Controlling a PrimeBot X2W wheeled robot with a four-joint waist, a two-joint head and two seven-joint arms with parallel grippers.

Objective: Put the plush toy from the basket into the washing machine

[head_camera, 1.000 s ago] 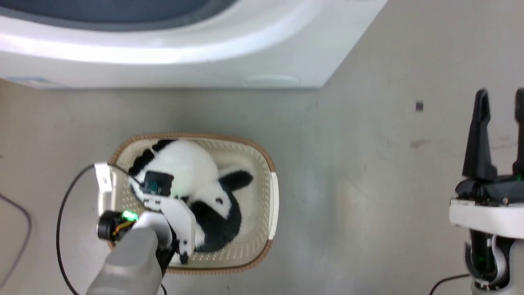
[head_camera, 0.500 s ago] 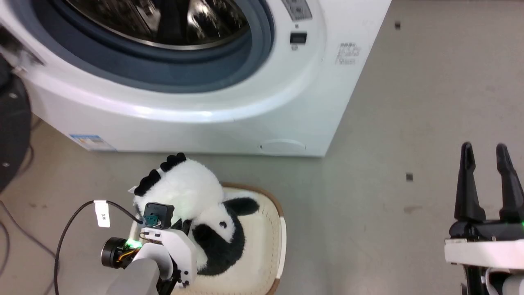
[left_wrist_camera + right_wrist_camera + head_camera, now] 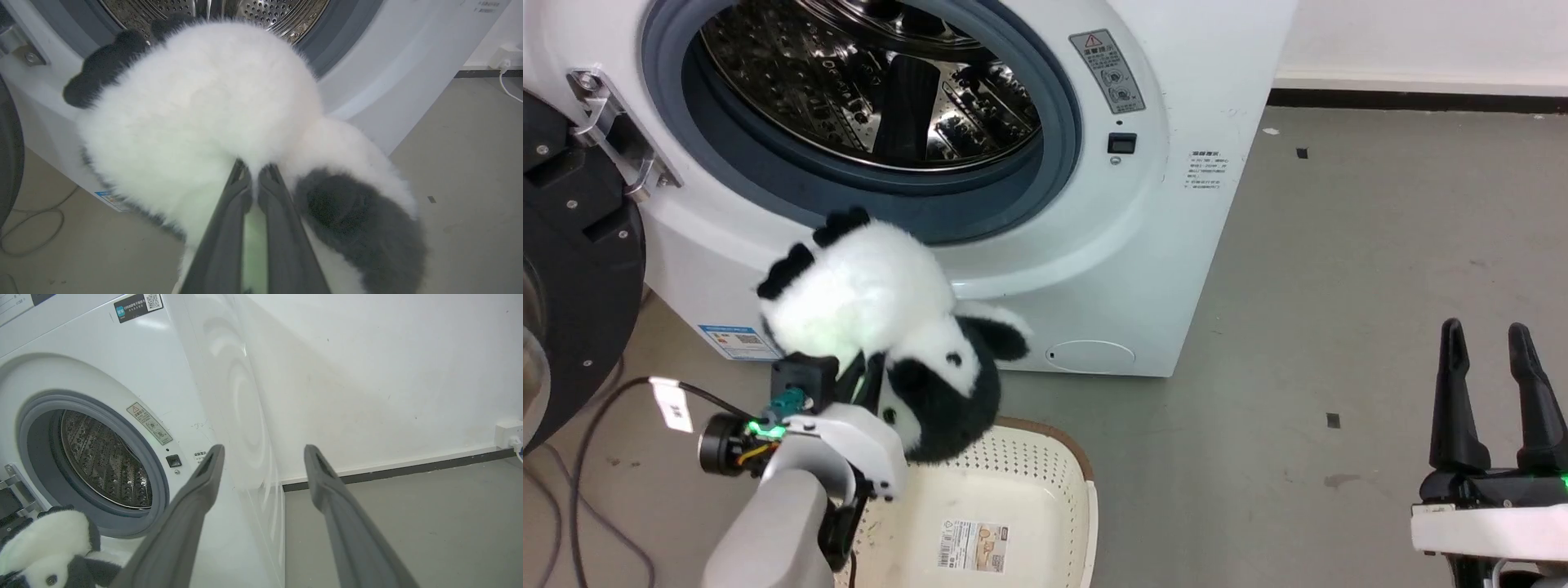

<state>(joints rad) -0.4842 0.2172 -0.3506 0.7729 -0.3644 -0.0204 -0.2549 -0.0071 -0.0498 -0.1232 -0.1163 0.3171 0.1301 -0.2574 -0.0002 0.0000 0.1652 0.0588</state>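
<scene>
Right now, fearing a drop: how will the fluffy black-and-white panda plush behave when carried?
Probably floppy: the fluffy black-and-white panda plush bulges to both sides of the left gripper, shut on a pinch of fur. Likely light for its size, since that pinch alone holds it. The fur might slip free if jolted.

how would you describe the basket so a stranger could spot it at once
Start at the big white washing machine with its door open. On the grey floor just in front sits the basket, below the held-up plush toy. It alone is cream, perforated, with a brown woven-look rim and a label inside.
</scene>
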